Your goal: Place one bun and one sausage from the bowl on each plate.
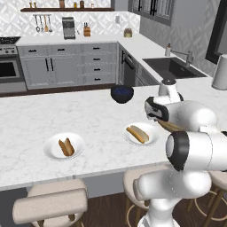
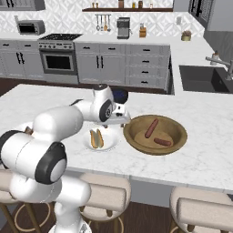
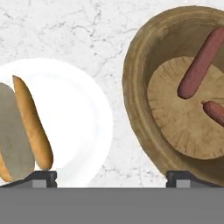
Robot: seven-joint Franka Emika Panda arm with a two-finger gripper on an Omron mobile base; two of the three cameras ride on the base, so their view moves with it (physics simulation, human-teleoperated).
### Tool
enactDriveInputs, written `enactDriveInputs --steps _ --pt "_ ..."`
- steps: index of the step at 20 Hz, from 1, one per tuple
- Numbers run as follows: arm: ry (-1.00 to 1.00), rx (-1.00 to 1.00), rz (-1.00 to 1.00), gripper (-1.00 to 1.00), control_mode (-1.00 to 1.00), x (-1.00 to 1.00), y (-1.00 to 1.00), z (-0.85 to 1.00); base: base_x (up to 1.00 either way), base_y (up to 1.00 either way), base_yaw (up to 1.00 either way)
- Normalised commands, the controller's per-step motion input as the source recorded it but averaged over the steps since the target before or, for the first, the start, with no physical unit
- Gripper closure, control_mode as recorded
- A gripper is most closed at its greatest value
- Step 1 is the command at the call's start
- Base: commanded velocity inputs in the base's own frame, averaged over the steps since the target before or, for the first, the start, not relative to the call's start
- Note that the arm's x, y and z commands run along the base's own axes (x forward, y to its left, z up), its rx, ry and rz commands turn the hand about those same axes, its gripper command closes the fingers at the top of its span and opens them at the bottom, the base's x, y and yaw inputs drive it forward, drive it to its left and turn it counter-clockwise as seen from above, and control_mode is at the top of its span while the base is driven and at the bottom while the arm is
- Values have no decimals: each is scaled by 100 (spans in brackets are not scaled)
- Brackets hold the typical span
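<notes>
Your hand view shows the two-finger gripper (image 3: pixel 111 178) spread wide, empty, between the round white plate (image 3: pixel 83 113) and the wooden bowl (image 3: pixel 140 87); the left base view probably hides that bowl behind the arm.

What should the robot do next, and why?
Probably swing the open, empty tool over the bowl and go down on a sausage. Both plates, one near and one farther, hold a bun but no sausage.

Two round white plates (image 1: pixel 52 153) (image 1: pixel 153 138) lie well apart on the marble counter, each carrying a golden-tan split bun (image 1: pixel 66 146) (image 3: pixel 31 127). Beside the nearer plate sits the wide brown wooden bowl (image 2: pixel 136 140), holding two slim reddish-brown sausages (image 2: pixel 151 128) (image 2: pixel 162 142) lying apart.
</notes>
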Motion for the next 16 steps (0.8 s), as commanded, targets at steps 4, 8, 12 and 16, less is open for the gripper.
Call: enactDriveInputs --steps 4,8,12,16 --pt "-2 15 -8 -100 -100 1 -84 19 0 0 0" --pt "0 10 -7 -100 -100 10 -74 9 0 0 0" --pt "0 2 -6 -100 -100 33 -41 -1 0 0 0" --pt "0 2 -2 -100 -100 38 -36 -13 0 0 0"
